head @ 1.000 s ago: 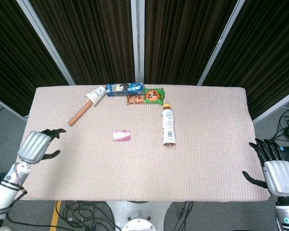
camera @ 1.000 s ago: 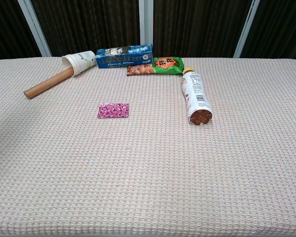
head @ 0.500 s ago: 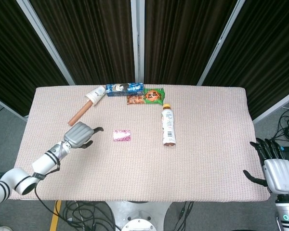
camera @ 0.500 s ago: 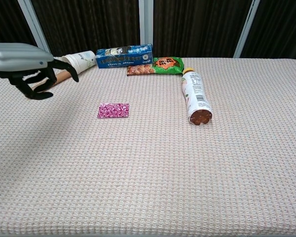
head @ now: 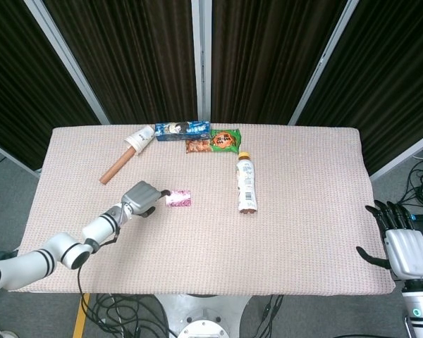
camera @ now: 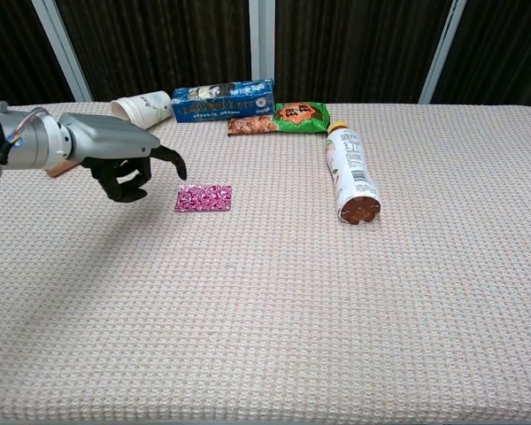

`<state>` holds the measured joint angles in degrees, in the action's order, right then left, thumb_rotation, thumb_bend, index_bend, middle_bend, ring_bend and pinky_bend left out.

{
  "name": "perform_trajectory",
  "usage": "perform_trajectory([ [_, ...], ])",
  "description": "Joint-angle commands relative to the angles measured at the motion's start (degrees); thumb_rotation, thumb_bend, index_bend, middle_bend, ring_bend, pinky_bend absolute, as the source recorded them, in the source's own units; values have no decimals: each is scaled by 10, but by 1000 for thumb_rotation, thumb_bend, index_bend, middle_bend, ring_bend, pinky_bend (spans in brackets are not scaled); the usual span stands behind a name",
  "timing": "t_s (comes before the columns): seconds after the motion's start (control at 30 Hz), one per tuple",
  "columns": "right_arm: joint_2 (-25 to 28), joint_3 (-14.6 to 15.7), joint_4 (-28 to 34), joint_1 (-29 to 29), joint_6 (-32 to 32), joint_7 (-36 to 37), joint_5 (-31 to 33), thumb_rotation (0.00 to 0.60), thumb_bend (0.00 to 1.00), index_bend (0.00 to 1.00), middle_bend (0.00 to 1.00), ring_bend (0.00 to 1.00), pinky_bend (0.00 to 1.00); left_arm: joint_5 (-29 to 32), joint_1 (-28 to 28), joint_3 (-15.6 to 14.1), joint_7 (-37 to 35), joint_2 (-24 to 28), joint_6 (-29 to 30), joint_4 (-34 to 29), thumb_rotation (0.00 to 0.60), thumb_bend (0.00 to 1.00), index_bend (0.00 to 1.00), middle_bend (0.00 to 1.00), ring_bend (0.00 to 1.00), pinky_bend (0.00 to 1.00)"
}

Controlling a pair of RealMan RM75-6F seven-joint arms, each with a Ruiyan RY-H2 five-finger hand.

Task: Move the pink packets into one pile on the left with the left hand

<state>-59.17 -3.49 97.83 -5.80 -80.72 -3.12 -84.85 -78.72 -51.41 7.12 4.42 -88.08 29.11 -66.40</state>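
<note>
One pink packet (head: 178, 198) (camera: 203, 197) lies flat near the middle of the table. My left hand (head: 142, 198) (camera: 124, 165) hovers just left of it, palm down, fingers apart and curved, one fingertip reaching toward the packet's left edge; it holds nothing. My right hand (head: 401, 248) rests open at the table's right front corner, seen only in the head view.
Along the far edge lie a tipped paper cup (head: 139, 138), a brown tube (head: 114, 169), a blue box (head: 182, 130) and a green snack bag (head: 214, 141). A white bottle (head: 246, 184) lies on its side right of the packet. The table (head: 303, 211) wears a woven beige cloth.
My left hand has swept from the table's left edge rightward across the cloth to just beside the pink packet. The right hand has not moved.
</note>
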Motion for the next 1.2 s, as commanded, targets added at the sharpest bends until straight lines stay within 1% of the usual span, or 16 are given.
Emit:
perform_trajectory([
  [0.03, -1, 0, -1, -1, 2, 0, 2, 506, 104, 148, 80, 0, 0, 17, -14, 5, 15, -13, -10, 10, 600, 549, 247, 853, 819, 981],
  [0.17, -1, -1, -4, -3, 5, 1, 6, 508, 102, 148, 81, 0, 0, 43, -35, 5, 41, -33, -27, 29, 600, 551, 246, 853, 819, 981],
  [0.27, 0, -2, -5, -5, 9, 3, 10, 500, 104, 148, 80, 0, 0, 64, -48, 5, 55, -46, -39, 42, 600, 552, 246, 853, 820, 982],
  [0.57, 1, -1, -9, -3, 8, 10, 13, 499, 104, 147, 80, 0, 0, 126, -72, -7, 98, -75, -58, 84, 600, 551, 246, 853, 819, 981],
  [0.67, 1, 0, -12, -2, 8, 12, 14, 498, 103, 148, 80, 0, 0, 141, -77, -14, 109, -77, -60, 88, 600, 551, 246, 853, 820, 981],
  [0.9, 1, 1, -13, -3, 8, 14, 12, 508, 103, 148, 81, 0, 0, 166, -85, -35, 140, -66, -55, 64, 600, 551, 247, 853, 820, 981],
  [1.2, 1, 3, -11, -2, 7, 13, 10, 499, 105, 148, 80, 0, 0, 221, -99, -71, 196, -33, -37, -13, 600, 550, 247, 853, 819, 978],
])
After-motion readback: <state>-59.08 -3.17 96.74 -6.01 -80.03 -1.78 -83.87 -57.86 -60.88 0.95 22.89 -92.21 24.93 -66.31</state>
